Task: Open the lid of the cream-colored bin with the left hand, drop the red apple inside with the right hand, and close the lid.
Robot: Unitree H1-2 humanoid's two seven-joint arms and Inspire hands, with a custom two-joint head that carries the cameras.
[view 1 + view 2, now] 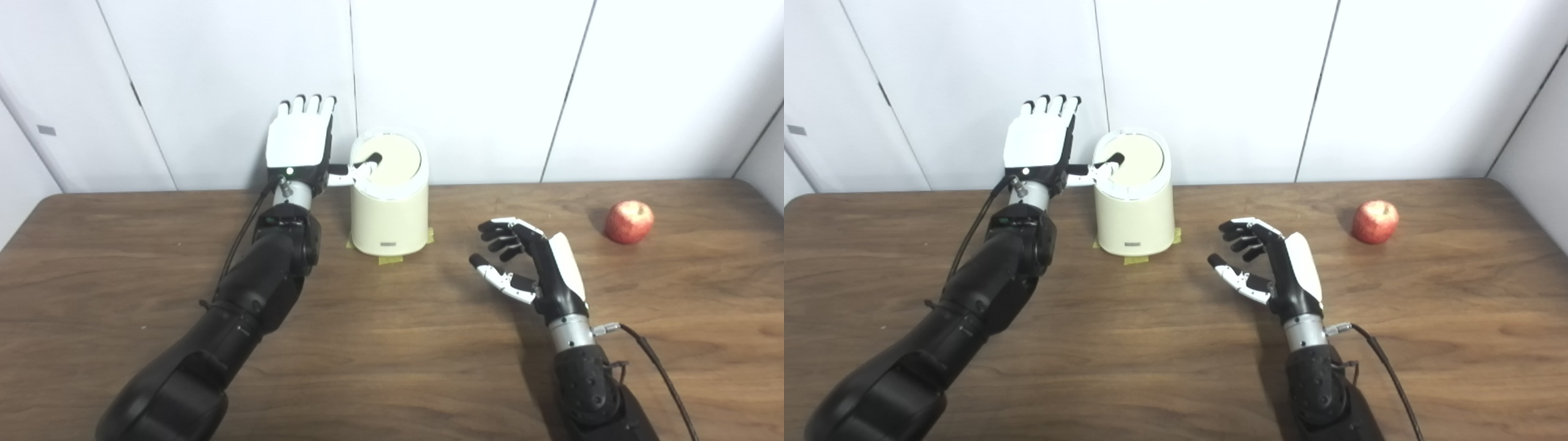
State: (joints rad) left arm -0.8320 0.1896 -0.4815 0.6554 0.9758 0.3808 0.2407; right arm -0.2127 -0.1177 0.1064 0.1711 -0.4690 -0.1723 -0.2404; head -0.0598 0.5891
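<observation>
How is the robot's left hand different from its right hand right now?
The left hand is raised upright beside the cream bin, fingers straight; the right hand hangs low over the table, fingers curled. The left hand's thumb rests on the bin's lid; the right hand touches nothing, and the red apple lies apart from it. Both hands hold nothing.

Black arms, white-backed left hand (299,144), black cables

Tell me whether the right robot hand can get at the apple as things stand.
Probably yes: the right robot hand hovers empty, the apple sits alone to its right, and only bare table lies between them.
</observation>
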